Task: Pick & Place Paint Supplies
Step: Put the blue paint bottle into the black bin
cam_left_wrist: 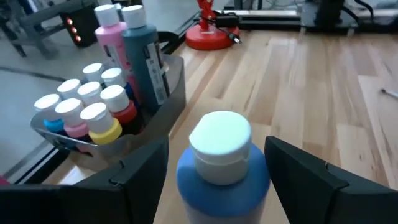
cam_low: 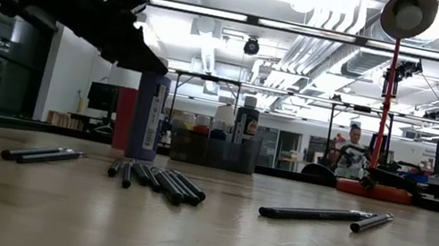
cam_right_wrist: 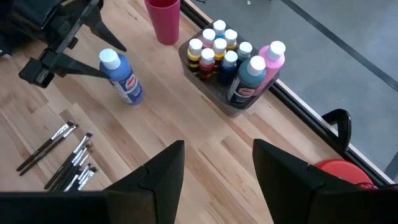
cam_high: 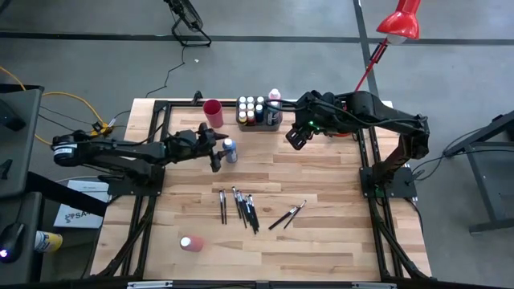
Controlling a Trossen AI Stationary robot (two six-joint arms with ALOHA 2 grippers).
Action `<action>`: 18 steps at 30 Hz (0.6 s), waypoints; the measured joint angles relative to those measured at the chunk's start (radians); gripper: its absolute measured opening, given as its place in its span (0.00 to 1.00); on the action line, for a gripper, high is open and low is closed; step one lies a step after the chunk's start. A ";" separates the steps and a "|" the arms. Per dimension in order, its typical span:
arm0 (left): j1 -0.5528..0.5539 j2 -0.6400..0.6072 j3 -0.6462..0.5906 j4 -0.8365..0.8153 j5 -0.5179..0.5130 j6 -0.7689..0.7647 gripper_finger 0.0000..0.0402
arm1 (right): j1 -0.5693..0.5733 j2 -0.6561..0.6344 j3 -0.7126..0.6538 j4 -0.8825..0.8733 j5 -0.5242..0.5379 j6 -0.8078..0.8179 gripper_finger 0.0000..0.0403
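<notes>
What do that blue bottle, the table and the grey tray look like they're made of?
Blue bottle: likely glossy plastic, judging by the sheen, with a matte white cap and printed label.
Table: wood, light planks with visible grain and seams.
Grey tray: seemingly translucent smoky plastic; bottles show faintly through its wall.

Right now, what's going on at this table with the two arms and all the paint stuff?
The left gripper straddles an upright blue paint bottle, fingers open on either side, not clamped. The right gripper waits open beside the grey tray, which already holds most bottles. The red cup stands next to the tray. The paintbrushes lie loose mid-table, and a pink bottle sits alone near the front edge.
</notes>
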 joint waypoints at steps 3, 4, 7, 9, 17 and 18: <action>0.014 0.015 0.000 0.018 0.018 -0.015 0.64 | 0.000 0.000 0.000 -0.009 0.000 0.000 0.45; 0.015 0.015 0.000 0.018 0.022 -0.016 0.64 | 0.000 0.000 0.000 -0.011 0.000 0.000 0.45; 0.015 0.015 0.000 0.031 0.032 -0.015 0.64 | 0.000 0.000 0.000 -0.014 0.000 -0.004 0.45; 0.013 0.015 0.000 0.068 0.045 -0.015 0.64 | 0.000 0.000 0.000 -0.014 0.000 -0.014 0.45; 0.013 0.015 0.000 0.050 0.059 -0.006 0.52 | 0.000 0.000 0.000 -0.015 0.000 -0.038 0.45; 0.013 0.015 0.000 0.041 0.059 -0.006 0.51 | 0.000 0.000 0.000 -0.016 0.000 -0.044 0.45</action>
